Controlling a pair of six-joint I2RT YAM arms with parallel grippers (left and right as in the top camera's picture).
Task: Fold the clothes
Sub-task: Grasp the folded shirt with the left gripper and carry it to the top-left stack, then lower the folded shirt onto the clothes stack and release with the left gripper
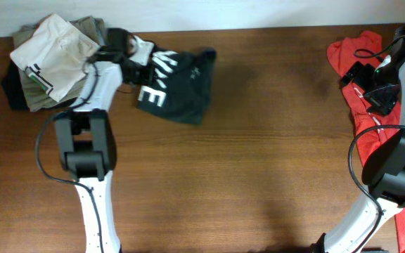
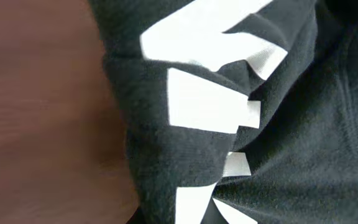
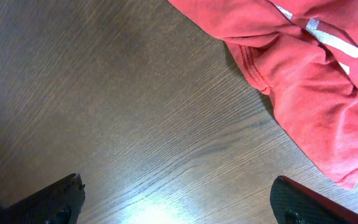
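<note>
A dark brown wood-grain tabletop (image 1: 259, 140) carries three lots of cloth. Near its far edge, left of centre, a charcoal-black soft T-shirt with white block letters (image 1: 181, 84) lies bunched and creased. Near it, at the far left corner, sits a pile of white and khaki folded garments (image 1: 51, 60). A rumpled red-orange shirt (image 1: 339, 50) sprawls along the right edge, well apart from both.

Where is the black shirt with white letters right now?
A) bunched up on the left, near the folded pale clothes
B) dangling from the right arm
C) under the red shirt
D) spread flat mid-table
A: the black T-shirt lies crumpled on the left, beside the folded white and khaki garments, well away from the red shirt.
</note>
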